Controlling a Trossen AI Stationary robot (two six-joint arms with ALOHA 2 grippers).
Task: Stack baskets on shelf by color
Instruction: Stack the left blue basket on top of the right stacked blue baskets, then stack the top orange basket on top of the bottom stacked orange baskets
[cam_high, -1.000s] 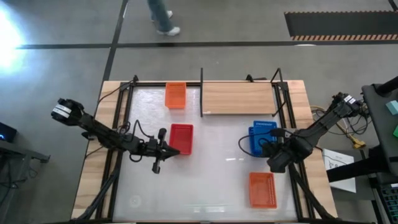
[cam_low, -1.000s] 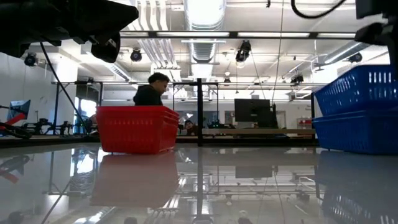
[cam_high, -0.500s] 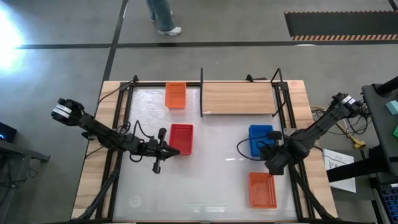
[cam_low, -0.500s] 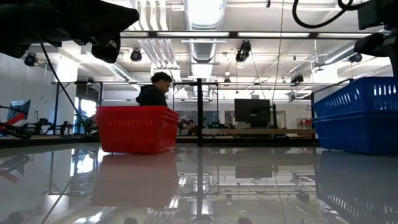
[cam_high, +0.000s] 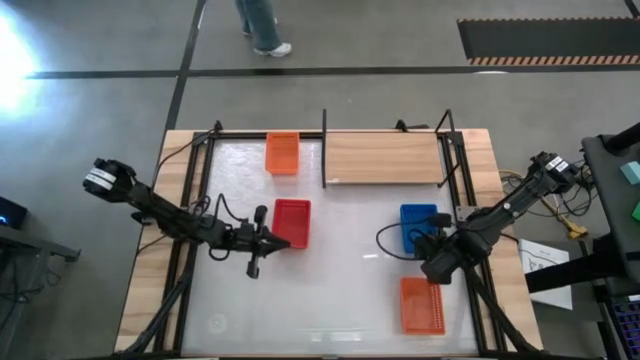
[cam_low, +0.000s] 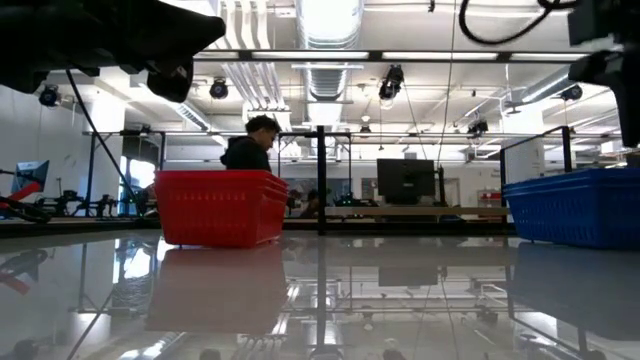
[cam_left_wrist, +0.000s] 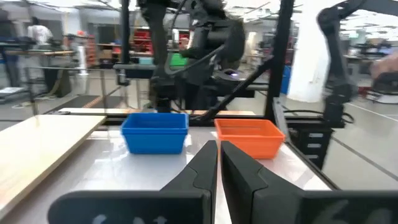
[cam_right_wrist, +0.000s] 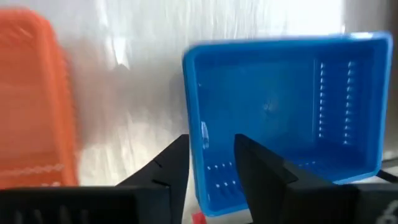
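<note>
Right tool (cam_right_wrist: 211, 163) straddles the blue basket (cam_right_wrist: 286, 112) wall; no writing legible.

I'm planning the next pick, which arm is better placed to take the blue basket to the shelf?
Right. Its pincer hangs by the blue basket, open, with one finger outside the wall. The left pincer, shut, sits beside the red basket, far from the blue one.
</note>
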